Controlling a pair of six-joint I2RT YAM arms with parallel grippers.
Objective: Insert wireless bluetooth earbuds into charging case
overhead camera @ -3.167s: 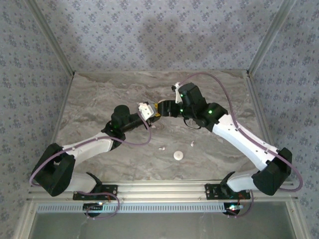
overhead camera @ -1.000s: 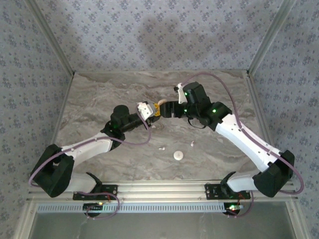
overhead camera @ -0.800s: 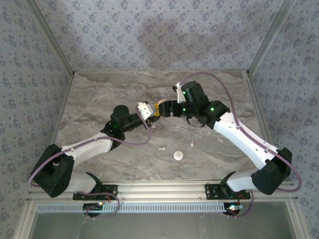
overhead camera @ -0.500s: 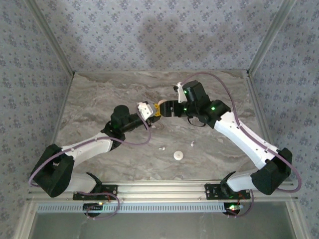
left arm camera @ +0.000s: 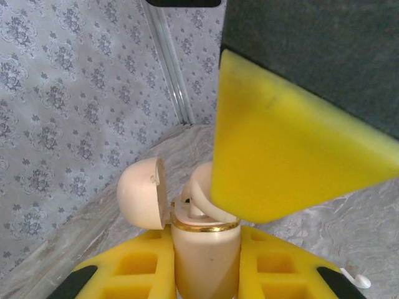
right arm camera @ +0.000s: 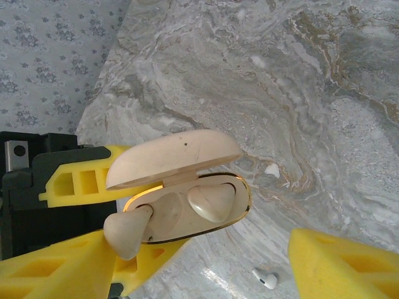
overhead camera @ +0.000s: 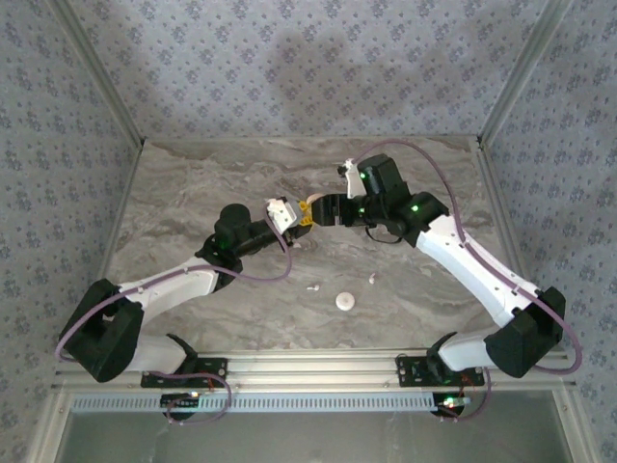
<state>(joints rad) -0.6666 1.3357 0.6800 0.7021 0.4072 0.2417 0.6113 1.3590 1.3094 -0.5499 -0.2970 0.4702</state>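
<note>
I find the left hand (left arm camera: 206, 271) clenched on the charging case (right arm camera: 167, 215), holding it up with the lid (right arm camera: 174, 159) swung back so the sockets face the right hand (right arm camera: 212, 249), which stands released. One earbud (right arm camera: 211, 202) is seated. A second earbud (right arm camera: 128, 232) juts out, half home. A spare earbud (right arm camera: 267, 278) lies on the tabletop (right arm camera: 299, 93). Compared with three seconds ago, the right hand has backed off slightly and the case is unmoved.
</note>
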